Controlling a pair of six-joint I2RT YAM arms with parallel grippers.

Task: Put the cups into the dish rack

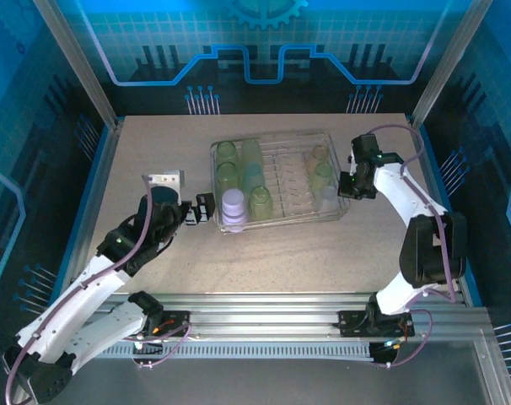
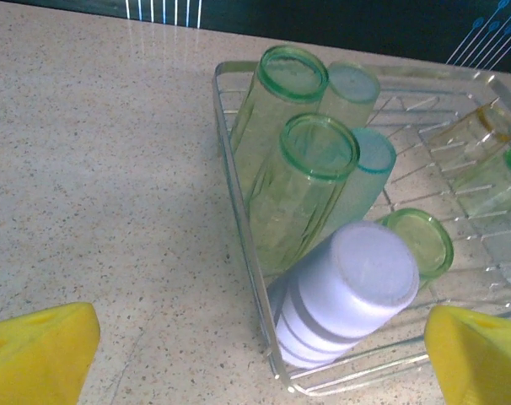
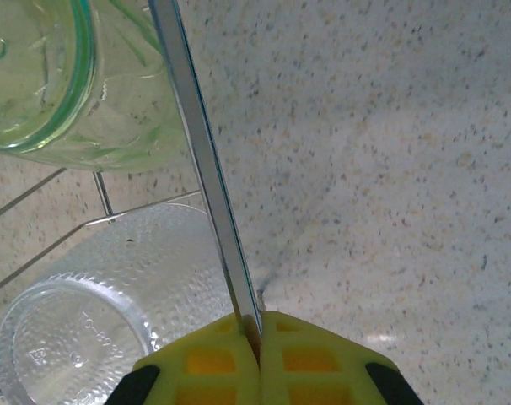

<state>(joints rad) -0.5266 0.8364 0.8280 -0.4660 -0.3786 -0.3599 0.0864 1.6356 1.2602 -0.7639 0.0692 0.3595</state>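
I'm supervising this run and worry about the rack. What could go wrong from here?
The right gripper is shut on the rim of the dish rack; any pull may drag or tip the rack and shift the cups. The lavender cup leans at the rack's corner; a jolt might topple it.

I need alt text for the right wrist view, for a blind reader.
The right gripper is shut on the rim wire of the dish rack. Inside it are a green cup and a clear cup; the speckled table lies outside.
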